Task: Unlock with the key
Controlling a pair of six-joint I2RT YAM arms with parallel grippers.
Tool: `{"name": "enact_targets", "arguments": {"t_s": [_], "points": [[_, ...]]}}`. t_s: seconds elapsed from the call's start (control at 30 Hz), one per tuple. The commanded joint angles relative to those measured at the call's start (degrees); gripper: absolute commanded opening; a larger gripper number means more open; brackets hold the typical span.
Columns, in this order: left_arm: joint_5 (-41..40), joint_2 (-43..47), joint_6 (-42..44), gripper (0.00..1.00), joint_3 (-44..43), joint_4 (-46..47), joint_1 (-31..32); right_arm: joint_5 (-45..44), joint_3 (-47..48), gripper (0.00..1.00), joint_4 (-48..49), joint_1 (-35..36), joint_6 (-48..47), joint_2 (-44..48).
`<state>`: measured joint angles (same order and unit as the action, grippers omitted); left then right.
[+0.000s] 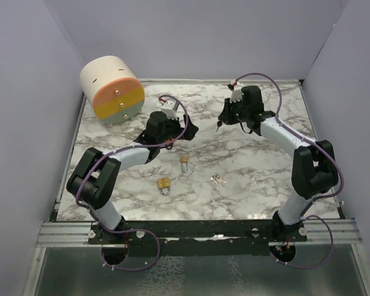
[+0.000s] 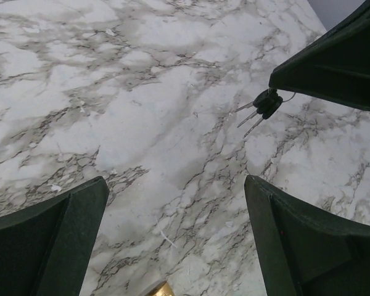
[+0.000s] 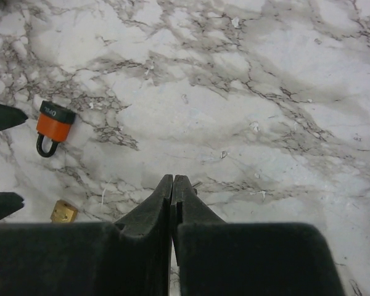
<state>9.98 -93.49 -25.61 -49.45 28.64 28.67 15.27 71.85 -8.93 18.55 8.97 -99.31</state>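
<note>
Where the white, grey-veined marble counter (image 1: 253, 166) met the plain lavender-grey walls (image 1: 191, 37), a squat drum (image 1: 111, 89) lay on its side in the far left corner. Its round face was banded orange, yellow and pale green and studded with small knobs. An aluminium rail (image 1: 197, 231) ran along the near edge.

The right end effector (image 3: 172, 182) was pressed closed, pinching a bunch of keys (image 2: 265, 103) with black heads above the counter's far middle. The left end effector (image 2: 172, 185) hung spread wide over bare marble just left of it, gripping nothing.

An orange padlock (image 3: 54, 126) lay flat near the left fingertips. Its black band carried white lettering too small to read. A brass padlock (image 1: 164, 184) and a second brass padlock (image 1: 184, 161) lay apart nearer the arm bases, with loose keys (image 1: 219, 180) to their right.
</note>
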Motion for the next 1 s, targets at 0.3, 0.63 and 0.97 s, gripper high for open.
{"name": "enact_targets", "arguments": {"t_s": [0.3,0.63,0.97], "points": [[15.24,-10.42,1.63,0.88,-0.83,25.14,0.78,17.9,-6.16,0.01,9.17,-0.02,-2.32,10.26],[28.94,-16.45,-2.0,0.79,0.14,46.66,0.78,24.88,-6.4,0.01,10.24,0.0,-2.64,10.9],[30.09,-20.43,-2.66,0.66,-2.49,48.3,0.73,27.57,-6.74,0.01,9.12,0.0,-3.74,12.1]]}}
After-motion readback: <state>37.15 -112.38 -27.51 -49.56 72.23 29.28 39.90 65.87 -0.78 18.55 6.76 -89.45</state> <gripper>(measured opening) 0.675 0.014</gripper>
